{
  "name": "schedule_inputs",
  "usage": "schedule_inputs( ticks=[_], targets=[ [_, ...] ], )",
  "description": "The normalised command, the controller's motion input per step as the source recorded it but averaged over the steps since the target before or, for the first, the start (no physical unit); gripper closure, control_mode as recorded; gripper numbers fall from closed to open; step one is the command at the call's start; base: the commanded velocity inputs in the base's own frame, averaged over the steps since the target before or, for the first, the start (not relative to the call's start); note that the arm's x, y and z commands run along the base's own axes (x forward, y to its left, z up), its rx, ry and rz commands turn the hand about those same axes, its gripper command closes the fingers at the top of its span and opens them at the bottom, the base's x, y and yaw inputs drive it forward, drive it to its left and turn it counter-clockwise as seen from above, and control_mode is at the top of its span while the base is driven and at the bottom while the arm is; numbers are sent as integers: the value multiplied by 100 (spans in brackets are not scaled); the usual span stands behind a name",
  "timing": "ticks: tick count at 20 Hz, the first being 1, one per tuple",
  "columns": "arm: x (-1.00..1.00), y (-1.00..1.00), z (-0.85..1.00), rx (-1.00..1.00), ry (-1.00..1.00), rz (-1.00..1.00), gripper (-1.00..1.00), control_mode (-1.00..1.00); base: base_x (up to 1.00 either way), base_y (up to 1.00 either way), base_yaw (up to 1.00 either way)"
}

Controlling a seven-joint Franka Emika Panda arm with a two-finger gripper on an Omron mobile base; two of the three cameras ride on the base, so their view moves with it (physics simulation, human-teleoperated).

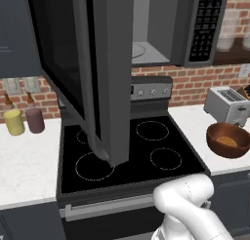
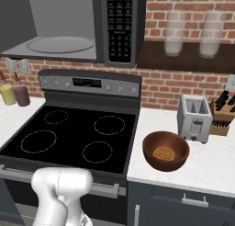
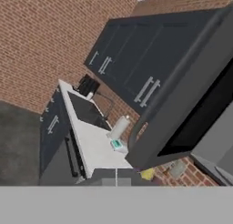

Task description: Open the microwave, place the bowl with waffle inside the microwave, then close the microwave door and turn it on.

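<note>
Microwave [image 2: 69, 27] open, grey interior, reddish-brown bowl [image 2: 165, 150], golden grid waffle [image 2: 164, 153]

open microwave [image 2: 59, 32], waffle [image 2: 164, 153] in bowl [image 2: 165, 150]

Dark grey microwave door [image 1: 105, 73] with black window, light grey microwave [image 2: 59, 46] interior, black keypad strip [image 2: 119, 25] with pale markings. Reddish-brown bowl [image 2: 165, 151] holding golden-tan grid-patterned waffle [image 2: 164, 153]. Black stove [image 2: 73, 135] top with thin white burner rings, silver control panel. Red brick wall [image 2: 183, 4], white speckled counter [image 2: 202, 165], silver toaster [image 2: 194, 118], yellow bottle [image 1: 14, 121] and maroon bottle [image 1: 34, 118].
</note>
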Motion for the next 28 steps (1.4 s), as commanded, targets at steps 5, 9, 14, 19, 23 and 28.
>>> schedule_inputs(
  ticks=[5, 9, 14, 19, 23, 28],
  targets=[
    [22, -84, 49, 28, 4, 17, 100, -100, 0, 0, 0],
    [100, 0, 47, 4, 37, 27, 100, -100, 0, 0, 0],
    [100, 32, 22, 0, 25, 16, 100, -100, 0, 0, 0],
    [100, 29, 4, 2, 16, 13, 100, -100, 0, 0, 0],
    [100, 76, -3, -1, 19, 17, 100, -100, 0, 0, 0],
    [71, 100, -33, -13, 4, 21, 100, -100, 0, 0, 0]
  ],
)
